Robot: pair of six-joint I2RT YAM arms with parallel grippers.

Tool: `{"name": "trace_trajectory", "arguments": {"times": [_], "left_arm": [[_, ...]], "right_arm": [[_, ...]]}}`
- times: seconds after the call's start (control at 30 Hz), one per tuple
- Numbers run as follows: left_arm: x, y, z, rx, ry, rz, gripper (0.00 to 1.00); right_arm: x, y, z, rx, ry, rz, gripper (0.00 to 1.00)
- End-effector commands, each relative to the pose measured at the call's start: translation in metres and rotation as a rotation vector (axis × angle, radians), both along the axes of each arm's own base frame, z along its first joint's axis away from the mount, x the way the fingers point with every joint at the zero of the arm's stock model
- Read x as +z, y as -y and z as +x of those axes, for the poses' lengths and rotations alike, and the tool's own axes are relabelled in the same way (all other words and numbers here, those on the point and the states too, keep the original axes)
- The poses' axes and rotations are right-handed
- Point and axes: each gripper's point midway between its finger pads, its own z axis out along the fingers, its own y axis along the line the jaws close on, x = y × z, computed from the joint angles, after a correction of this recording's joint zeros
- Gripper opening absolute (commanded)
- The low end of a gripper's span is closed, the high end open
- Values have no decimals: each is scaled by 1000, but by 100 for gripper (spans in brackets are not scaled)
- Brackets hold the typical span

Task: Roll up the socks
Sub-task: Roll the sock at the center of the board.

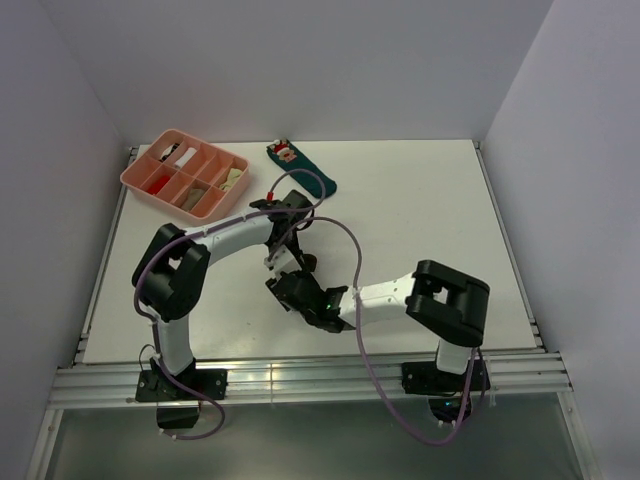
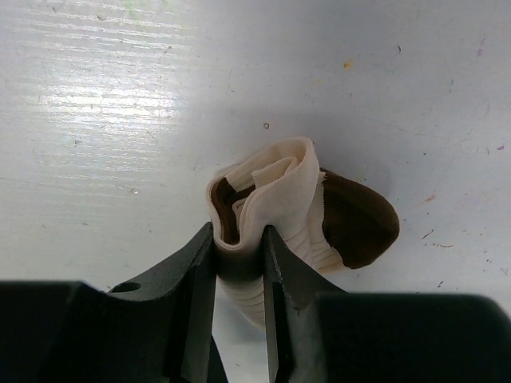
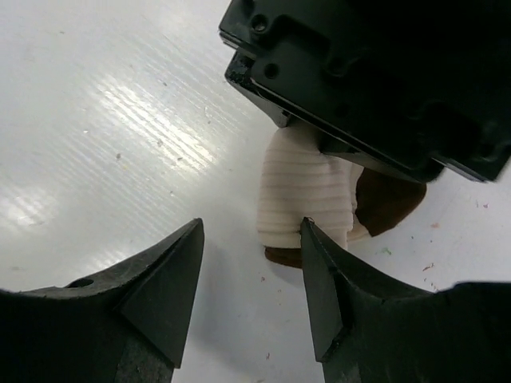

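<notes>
White desk point(image 1: 420, 200), with a pink tray point(image 1: 137, 184) at the far left corner and a teal sock point(image 1: 314, 179) lying near it. The left claw point(image 2: 239, 239) is pinched nearly closed on the rolled socks point(image 2: 291, 195), which rest mid-desk. The right claw point(image 3: 251, 263) stands apart, holding nothing, with one fingertip just beside the roll.

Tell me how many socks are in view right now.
2. A dark teal sock lies near the far edge, right of the pink tray. A cream-and-brown sock is bundled mid-table, pinched in the jaws of the left gripper. Another may be rolled inside it, hidden.
</notes>
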Motion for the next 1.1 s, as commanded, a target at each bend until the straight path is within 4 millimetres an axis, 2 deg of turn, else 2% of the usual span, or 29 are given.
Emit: {"name": "trace_trajectory", "arguments": {"times": [0.0, 0.2, 0.27, 0.3, 0.33, 0.4, 0.43, 0.5, 0.53, 0.6, 0.63, 0.73, 0.77, 0.83, 0.87, 0.93, 0.97, 1.07], "left_arm": [[-22, -18, -21, -48, -106, 101, 29], [-24, -16, -24, -66, -123, 90, 29], [-24, -15, -25, -72, -129, 87, 29], [-24, -15, -26, -78, -128, 86, 29], [-23, -14, -25, -82, -126, 83, 29], [-20, -13, -23, -89, -112, 77, 29], [-17, -12, -21, -92, -102, 72, 31], [-8, -10, -16, -87, -68, 53, 35], [-4, -8, -13, -87, -52, 41, 48], [11, -2, -8, -85, -17, -7, 57], [17, 3, -2, -83, 10, -36, 68], [45, 8, 13, -51, 93, -119, 78], [53, 7, 19, -29, 113, -147, 81], [73, 7, 26, -9, 161, -210, 86], [83, 5, 36, 21, 196, -244, 86], [101, 1, 39, 49, 247, -295, 86], [111, -2, 49, 84, 291, -334, 86], [129, -17, 48, 148, 355, -411, 85]], "right_arm": [[9, -4, 17, -52, 92, -48, 59], [-23, 8, 26, -101, 117, -183, 55], [-36, 13, 26, -114, 113, -224, 49], [-40, 14, 25, -114, 109, -235, 44], [-47, 18, 23, -111, 98, -251, 30], [-53, 19, 19, -94, 75, -246, 12], [-53, 19, 16, -90, 62, -228, 0], [-60, 21, 7, -51, 14, -211, 0], [-59, 24, 3, -42, -13, -185, 0], [-59, 20, -7, -8, -86, -124, 0], [-55, 23, -8, -2, -109, -93, 0], [-49, 21, -17, 38, -195, -18, 0], [-52, 26, -17, 35, -217, -14, 0], [-46, 24, -19, 48, -244, 25, 0], [-47, 24, -22, 66, -278, 47, 0], [-43, 21, -26, 87, -321, 91, 0], [-43, 18, -32, 117, -361, 120, 0], [-40, 20, -29, 124, -434, 192, 0]]}}
